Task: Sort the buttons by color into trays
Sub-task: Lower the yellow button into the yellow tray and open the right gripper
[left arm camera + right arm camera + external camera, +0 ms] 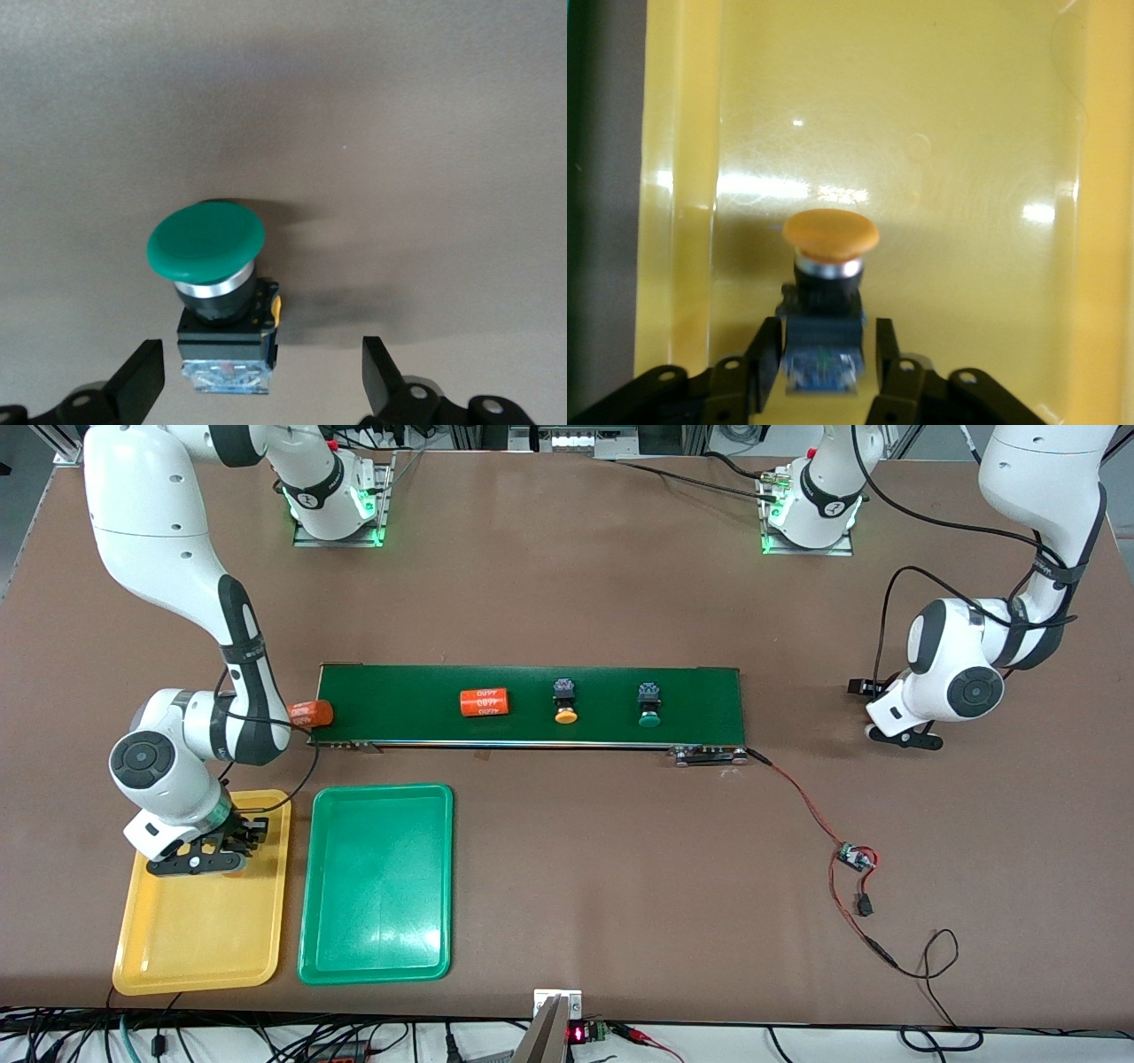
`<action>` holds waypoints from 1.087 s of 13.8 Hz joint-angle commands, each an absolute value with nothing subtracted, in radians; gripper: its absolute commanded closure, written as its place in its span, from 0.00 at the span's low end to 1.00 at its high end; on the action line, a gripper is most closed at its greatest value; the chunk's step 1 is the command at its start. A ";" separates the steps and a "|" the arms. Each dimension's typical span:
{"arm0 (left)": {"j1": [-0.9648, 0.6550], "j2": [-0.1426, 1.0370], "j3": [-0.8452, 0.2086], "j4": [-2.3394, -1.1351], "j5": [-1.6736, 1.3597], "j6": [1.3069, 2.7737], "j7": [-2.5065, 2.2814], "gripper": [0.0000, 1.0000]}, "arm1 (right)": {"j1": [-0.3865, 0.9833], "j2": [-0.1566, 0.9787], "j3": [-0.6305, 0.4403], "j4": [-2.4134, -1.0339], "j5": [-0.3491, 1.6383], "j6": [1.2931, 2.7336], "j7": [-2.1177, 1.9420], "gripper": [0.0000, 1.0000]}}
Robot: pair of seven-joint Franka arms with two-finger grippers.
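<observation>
My right gripper hangs low over the yellow tray. In the right wrist view, a yellow-orange button rests on the tray floor between the right gripper's narrowly open fingers. One finger is at its body and the other is a small gap away. My left gripper is low over the bare table at the left arm's end. In the left wrist view it stands wide open around a green button without touching it. Another yellow-orange button and another green button lie on the belt. The green tray holds nothing.
The dark-green conveyor belt runs across the middle of the table. It carries an orange cylinder, and another cylinder sits at its end near the right arm. Red and black wires with a small board trail from the belt's end near the left arm.
</observation>
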State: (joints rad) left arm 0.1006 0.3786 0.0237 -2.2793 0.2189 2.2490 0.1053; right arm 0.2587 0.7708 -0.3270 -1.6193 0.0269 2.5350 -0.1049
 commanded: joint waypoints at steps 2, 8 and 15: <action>0.100 0.379 0.032 -2.287 0.238 2.250 0.126 0.75 | 0.252 0.733 -0.308 -1.624 0.026 2.501 -0.123 0.00; 0.089 0.321 -0.049 -2.124 0.216 1.986 0.121 0.87 | 0.403 0.496 -0.307 -1.641 0.048 2.070 0.056 0.00; 0.065 0.345 -0.310 -1.953 -0.147 1.903 0.048 0.86 | 0.740 0.402 -0.307 -1.677 0.207 1.990 0.407 0.00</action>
